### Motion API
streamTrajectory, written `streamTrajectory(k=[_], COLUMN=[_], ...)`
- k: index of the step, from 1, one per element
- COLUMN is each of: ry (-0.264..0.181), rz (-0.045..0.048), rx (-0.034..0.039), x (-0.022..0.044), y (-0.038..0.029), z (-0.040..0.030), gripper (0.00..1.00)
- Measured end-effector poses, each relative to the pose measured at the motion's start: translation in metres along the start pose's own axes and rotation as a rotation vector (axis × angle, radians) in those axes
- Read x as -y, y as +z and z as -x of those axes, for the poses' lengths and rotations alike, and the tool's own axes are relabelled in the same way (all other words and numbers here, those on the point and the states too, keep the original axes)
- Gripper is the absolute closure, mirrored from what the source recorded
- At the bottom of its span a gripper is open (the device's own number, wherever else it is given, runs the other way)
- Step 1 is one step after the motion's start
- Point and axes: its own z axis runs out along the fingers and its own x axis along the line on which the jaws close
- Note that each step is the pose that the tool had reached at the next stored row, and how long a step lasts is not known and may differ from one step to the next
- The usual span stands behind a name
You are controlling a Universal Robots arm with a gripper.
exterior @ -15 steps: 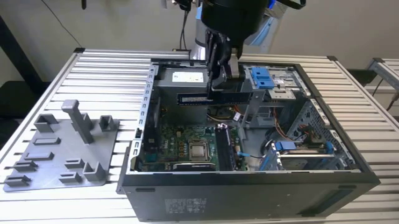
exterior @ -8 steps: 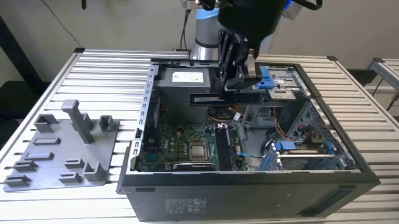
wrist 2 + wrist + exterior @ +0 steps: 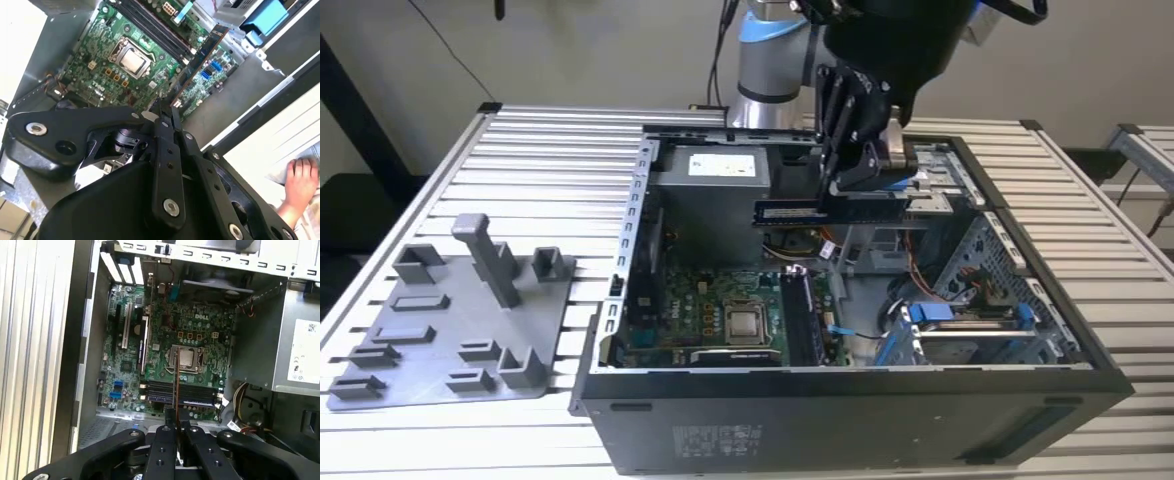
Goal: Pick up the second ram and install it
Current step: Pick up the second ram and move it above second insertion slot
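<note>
The gripper hangs over the open computer case, its fingers closed narrowly on the second ram. In the exterior view the stick lies level, long edge down, well above the motherboard. It juts from the fingers toward the exterior view's left, in front of the grey power supply. This view also takes in the slatted metal table and the grey fixture tray with its upright posts, which sits beside the case on the exterior view's left, apart from the arm.

The first wrist view looks straight down past the gripper. Here the second ram shows edge-on as a thin line crossing the dark memory slots and reaching toward the silver processor. The stick runs across the slots rather than along them, and how high it hangs above them cannot be told from this angle. The power supply with its white label stands to one side.

The second wrist view sees the gripper obliquely, so the second ram shows as a dark board slanting away from the fingertips, above the green motherboard beside the processor. It also catches a person's hand resting on the table outside the case, well clear of the arm
</note>
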Motion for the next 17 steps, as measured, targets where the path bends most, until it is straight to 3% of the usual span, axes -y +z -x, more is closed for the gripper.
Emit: streamTrajectory(k=[11, 17], ry=[0.0, 0.0], rz=[0.0008, 0.0008], rx=[0.0, 0.0001], x=[0.0022, 0.0068], y=[-0.0002, -0.0001], z=[0.0003, 0.0111], gripper=[0.87, 0.87])
